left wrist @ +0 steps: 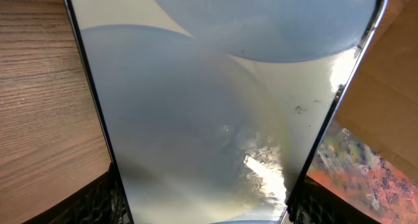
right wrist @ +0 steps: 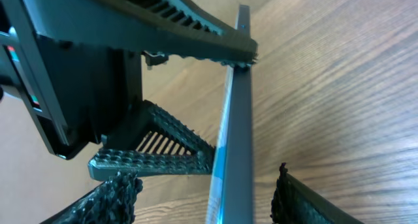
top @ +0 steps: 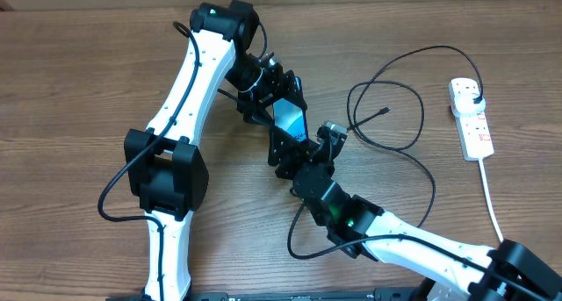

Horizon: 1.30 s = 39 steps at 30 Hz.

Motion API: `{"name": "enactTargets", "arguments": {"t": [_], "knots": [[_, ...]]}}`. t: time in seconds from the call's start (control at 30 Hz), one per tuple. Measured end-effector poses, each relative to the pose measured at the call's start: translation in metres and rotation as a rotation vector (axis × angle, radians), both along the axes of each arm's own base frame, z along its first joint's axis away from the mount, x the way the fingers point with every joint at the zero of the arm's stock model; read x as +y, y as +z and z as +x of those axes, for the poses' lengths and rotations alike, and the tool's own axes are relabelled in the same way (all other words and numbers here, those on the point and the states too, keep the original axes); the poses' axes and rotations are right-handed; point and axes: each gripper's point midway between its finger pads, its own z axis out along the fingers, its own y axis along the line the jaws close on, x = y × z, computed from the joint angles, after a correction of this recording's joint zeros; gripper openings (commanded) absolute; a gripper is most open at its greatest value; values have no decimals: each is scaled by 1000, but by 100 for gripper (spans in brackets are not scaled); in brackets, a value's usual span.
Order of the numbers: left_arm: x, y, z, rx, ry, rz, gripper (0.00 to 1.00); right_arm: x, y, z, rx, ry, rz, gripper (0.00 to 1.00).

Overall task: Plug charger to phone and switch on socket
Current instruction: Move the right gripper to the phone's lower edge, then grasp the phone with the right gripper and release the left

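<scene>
Nearest, the right gripper (right wrist: 206,196): its jaws stand apart and straddle the phone (right wrist: 239,113), which the right wrist view shows edge-on between them. A gap shows on either side of that edge, and no contact is evident.

The left gripper (top: 283,108) is clamped on the phone across its width. In the left wrist view its fingers (left wrist: 98,204) bear on both long edges and the screen fills the frame. The phone sits in that grip near the centre of the table (top: 70,73), its screen glowing cyan in the overhead view. The two grippers meet at it from opposite sides.

Further right, the charger (top: 379,113) lies in loose loops on the wood. Its connector tip (top: 387,110) rests on the table, apart from the phone.

Farthest right, the socket (top: 474,130) lies flat with the charger's plug head (top: 474,96) seated in an outlet at its far end. A white cord (top: 492,204) trails from its near end. The switch position cannot be read.
</scene>
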Motion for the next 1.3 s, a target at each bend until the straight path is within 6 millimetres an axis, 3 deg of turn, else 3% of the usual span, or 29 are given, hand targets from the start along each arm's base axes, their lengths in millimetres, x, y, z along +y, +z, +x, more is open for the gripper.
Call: {"name": "enactTargets", "arguments": {"t": [0.17, 0.43, 0.6, 0.73, 0.87, 1.0, 1.2, 1.3], "knots": [[0, 0, 0, 1, 0, 1, 56, 2, 2, 4, -18, -14, 26, 43], [0, 0, 0, 0, 0, 0, 56, -5, 3, 10, -25, -41, 27, 22], [0, 0, 0, 0, 0, 0, 57, -6, 2, 11, -23, -46, 22, 15], [0, 0, 0, -1, 0, 0, 65, -8, -1, 11, -15, -51, 16, 8], [1, 2, 2, -7, 2, -2, 77, -10, -3, 12, -8, -54, 15, 4], [2, 3, 2, -2, 7, -13, 96, -13, -1, 11, -11, -45, -19, 4], [13, 12, 6, 0, 19, -68, 99, -28, 15, -5, 19, 12, -76, 4], [30, 23, 12, -33, 16, -96, 100, -49, 25, -11, 40, -12, -93, 4]]}}
